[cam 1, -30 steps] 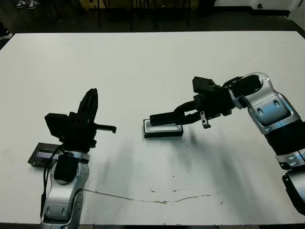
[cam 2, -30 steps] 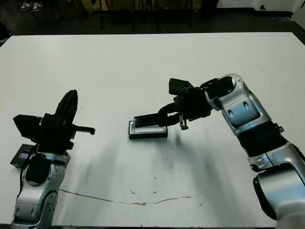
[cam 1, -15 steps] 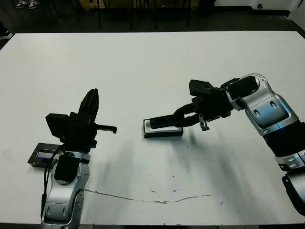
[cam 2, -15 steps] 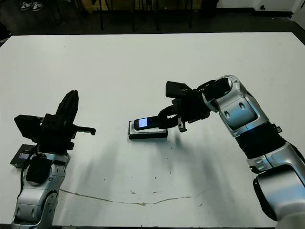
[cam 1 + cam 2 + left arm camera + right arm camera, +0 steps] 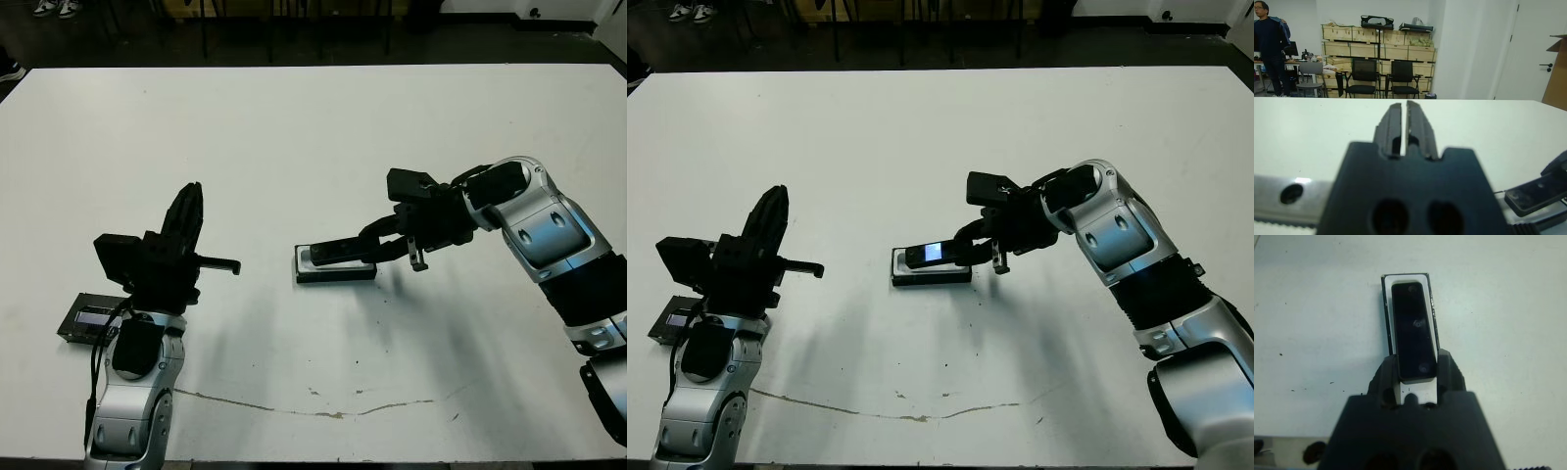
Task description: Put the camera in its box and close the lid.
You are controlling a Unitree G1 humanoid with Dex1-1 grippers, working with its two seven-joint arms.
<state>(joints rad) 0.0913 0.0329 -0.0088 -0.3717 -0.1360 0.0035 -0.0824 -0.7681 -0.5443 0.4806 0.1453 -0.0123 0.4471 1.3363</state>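
My right gripper point(image 5: 380, 244) is shut on one end of the slim black camera point(image 5: 936, 253), whose small bluish screen glows. It holds the camera lengthwise right over the box point(image 5: 335, 273), a shallow black-rimmed tray with white lining in the middle of the table. In the right wrist view the camera point(image 5: 1413, 333) covers most of the white lining of the box point(image 5: 1385, 308); whether it rests inside I cannot tell. The flat black lid point(image 5: 83, 319) lies at the near left, behind my left arm. My left gripper point(image 5: 188, 217) is raised above the table, shut and holding nothing.
The white table point(image 5: 313, 137) has a thin brown crack line point(image 5: 313, 411) near its front edge. Beyond the table, the left wrist view shows black chairs point(image 5: 1376, 78), wooden crates and a standing person point(image 5: 1268, 44).
My right gripper has barely moved the camera, still over the box, but its bluish screen now shows. The left arm and the lid have not moved.
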